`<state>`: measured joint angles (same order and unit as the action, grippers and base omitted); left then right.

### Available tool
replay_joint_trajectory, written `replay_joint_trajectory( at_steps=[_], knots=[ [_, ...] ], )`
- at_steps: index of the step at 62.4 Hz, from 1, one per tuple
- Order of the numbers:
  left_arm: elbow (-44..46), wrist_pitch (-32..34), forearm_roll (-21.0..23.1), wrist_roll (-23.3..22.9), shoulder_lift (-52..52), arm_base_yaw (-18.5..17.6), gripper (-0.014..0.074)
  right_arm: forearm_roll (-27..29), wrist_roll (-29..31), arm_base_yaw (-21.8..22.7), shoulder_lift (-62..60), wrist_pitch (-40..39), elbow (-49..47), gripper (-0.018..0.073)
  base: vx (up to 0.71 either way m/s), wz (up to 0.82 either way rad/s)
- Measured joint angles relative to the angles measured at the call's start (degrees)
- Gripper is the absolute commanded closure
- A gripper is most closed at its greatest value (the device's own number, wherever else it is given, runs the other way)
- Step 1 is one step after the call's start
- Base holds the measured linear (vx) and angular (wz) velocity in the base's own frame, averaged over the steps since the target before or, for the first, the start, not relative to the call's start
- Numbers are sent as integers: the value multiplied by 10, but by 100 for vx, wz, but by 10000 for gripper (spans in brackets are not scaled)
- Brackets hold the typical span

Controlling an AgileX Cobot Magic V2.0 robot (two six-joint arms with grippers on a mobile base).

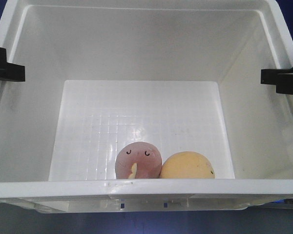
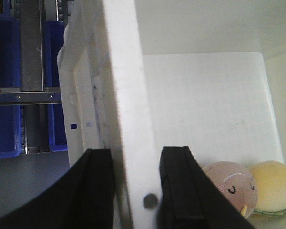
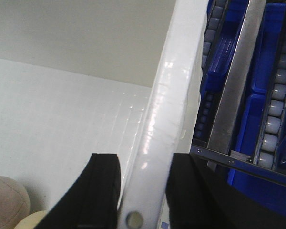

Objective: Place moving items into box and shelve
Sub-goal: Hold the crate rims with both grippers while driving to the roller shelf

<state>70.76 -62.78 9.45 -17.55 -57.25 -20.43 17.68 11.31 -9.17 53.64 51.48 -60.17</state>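
Left gripper (image 2: 136,191) is clamped on the box (image 1: 146,188): one finger outside the left wall, one inside, wall pinched btwn them just under the rim. Right gripper (image 3: 142,191) does the same on the opposite wall, so we have the box gripped from both sides, roughly level w/ each other in the front view. Inside, both toys lie on the box floor against the near wall: pink ball (image 1: 138,160) on the left, face up, yellow ball (image 1: 188,165) touching it on the right; rest of the floor is bare. So we'd call the loading part done. No other toy shows outside the box, tho the views cover little beyond it. What's left, as we read it, is the shelving. Wrist views show a rack close by on either side: blue bins (image 2: 5,95) past the left wall, a metal rail (image 3: 236,81) w/ rollers (image 3: 275,107) just past the right wall. We can't tell whether the box sits on a surface or hangs in the grip; its underside is hidden in every view. Our guess: mid-carry or lining up w/ the rack, approx two-thirds thru. Remaining: bring the box to a free slot, set it down flat, let go on both sides. Watch-out: the balls are loose and round, so any tilt will prob. roll them, but the walls look high enough to keep them in.
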Motion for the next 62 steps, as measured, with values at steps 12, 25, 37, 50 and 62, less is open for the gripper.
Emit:
replay_joint_trajectory(
  at_steps=[12,25,37,50,62],
  knots=[
    [0,0,0,0,0,0,600,-1,0,0,0,1,0,565,7,5],
    [0,0,0,0,0,0,600,-1,0,0,0,1,0,565,7,4],
    [0,-1,0,0,0,0,600,-1,0,0,0,3,0,565,8,2],
    [0,-1,0,0,0,0,600,-1,0,0,0,3,0,565,10,-2],
    [0,-1,0,0,0,0,600,-1,0,0,0,3,0,565,11,-3]
  ],
)
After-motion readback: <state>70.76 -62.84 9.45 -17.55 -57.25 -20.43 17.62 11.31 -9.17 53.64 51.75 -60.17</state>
